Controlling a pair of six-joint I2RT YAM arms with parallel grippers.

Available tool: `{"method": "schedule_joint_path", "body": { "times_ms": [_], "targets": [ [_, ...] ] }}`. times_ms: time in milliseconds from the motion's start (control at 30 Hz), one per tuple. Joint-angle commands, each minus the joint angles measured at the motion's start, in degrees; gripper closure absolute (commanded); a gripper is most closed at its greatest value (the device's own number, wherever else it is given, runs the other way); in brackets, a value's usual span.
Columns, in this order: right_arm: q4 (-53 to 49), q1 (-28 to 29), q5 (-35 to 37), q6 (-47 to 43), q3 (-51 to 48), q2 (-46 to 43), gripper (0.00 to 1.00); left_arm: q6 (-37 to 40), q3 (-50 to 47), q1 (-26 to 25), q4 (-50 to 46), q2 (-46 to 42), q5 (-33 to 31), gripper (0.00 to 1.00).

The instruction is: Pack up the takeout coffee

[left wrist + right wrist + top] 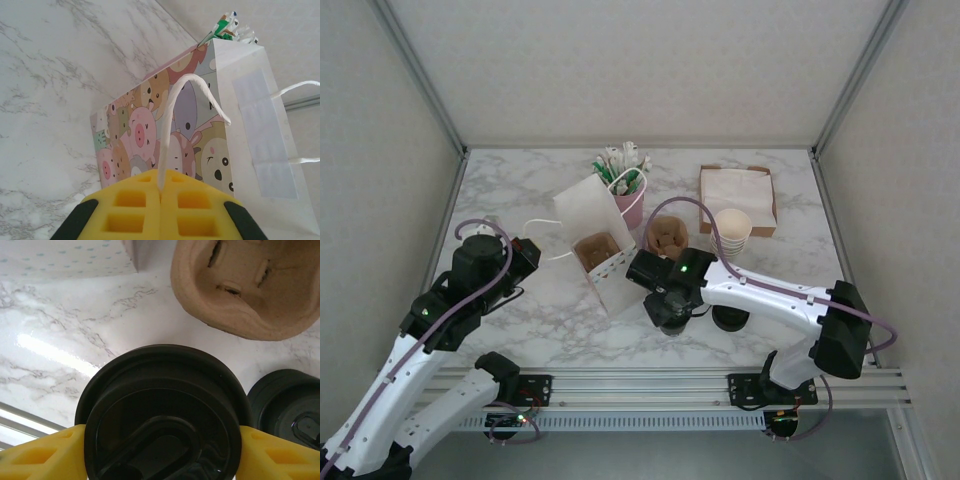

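Takeout coffee point(162, 410) clamped, lids point(285, 405) beside, handle point(167, 130) pinched

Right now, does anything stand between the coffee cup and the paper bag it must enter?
Nothing visible does. The right gripper clasps the coffee cup; bare table lies toward the paper bag, whose handle the left gripper holds. The cardboard tray sits aside.

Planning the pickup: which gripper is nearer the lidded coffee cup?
Right. The right gripper grips the lidded coffee cup, one finger on each side. The left gripper is across the paper bag from it, pinching the bag's handle.
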Motion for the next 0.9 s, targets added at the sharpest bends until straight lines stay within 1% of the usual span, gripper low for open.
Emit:
{"method": "schedule_joint_path", "body": {
  "times_ms": [0,167,367,500,633,867],
  "targets": [
    [-2.97,0.46,2.00,7.42,-3.15,0.97,0.37,-0.59,-0.50,0.40,-1.00,-0.36,-0.93,1.00],
    [-1.83,0.63,2.69,9.96,-5.46,1.25,0.40,-0.60,-0.54,0.45,-1.11,-0.29,-0.78,1.00],
    [-2.75,1.28,4.29,10.10,-5.42,1.25,0.41,-0.61,-0.46,0.41,-0.91,-0.30,-0.51,1.00],
    [-5.41,1.53,6.98,9.12,-1.11,-0.82,0.41,-0.49,0.46,0.38,-0.70,-0.23,0.58,1.00],
    [-6.53,1.54,7.45,7.81,4.04,-3.30,0.40,-0.91,1.49,0.45,-0.38,-0.34,2.35,0.99],
    [-11.81,1.49,9.12,4.84,13.61,-4.59,0.40,-2.42,3.33,0.37,-0.48,0.98,6.40,1.00]
  ]
}}
